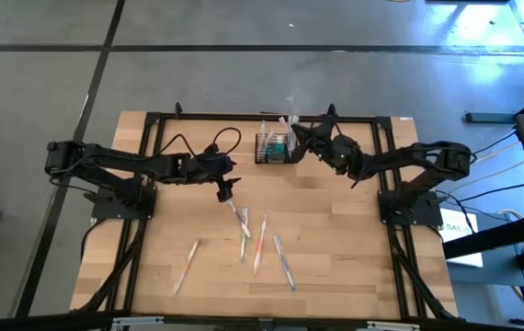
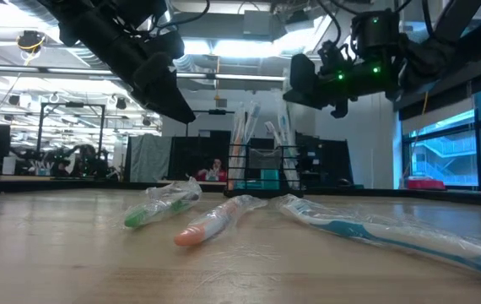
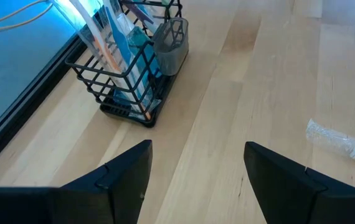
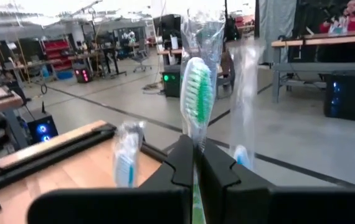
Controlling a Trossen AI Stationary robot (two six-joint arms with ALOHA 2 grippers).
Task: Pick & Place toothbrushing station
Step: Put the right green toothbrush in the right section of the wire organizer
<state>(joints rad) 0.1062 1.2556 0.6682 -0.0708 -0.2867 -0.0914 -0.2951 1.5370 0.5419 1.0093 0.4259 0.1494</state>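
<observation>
The toothbrushing station, a black wire-mesh caddy (image 1: 272, 148) (image 3: 141, 93) (image 2: 262, 169), stands on its base at the table's far middle, with wrapped toothbrushes upright inside. My right gripper (image 1: 300, 136) (image 4: 196, 163) is just right of it, level, shut on a green-bristled wrapped toothbrush (image 4: 197, 93). The brush's lower end is hidden. My left gripper (image 1: 224, 190) (image 3: 196, 180) hangs open over bare wood, near and left of the caddy, with nothing between its fingers. My right gripper pinches the green toothbrush's neck just below the head (image 4: 197, 142) between its two fingers. The fingers come level from the table's right side and lie across the brush. The brush stands upright, head above the fingers, beside two other wrapped brushes (image 4: 127, 155).
Several wrapped toothbrushes lie flat on the table's near middle (image 1: 241, 221) (image 1: 260, 244) (image 1: 284, 262) (image 1: 186, 267); one end (image 3: 345, 144) shows in the left wrist view. Black frame rails (image 1: 244, 117) run along the table's edges.
</observation>
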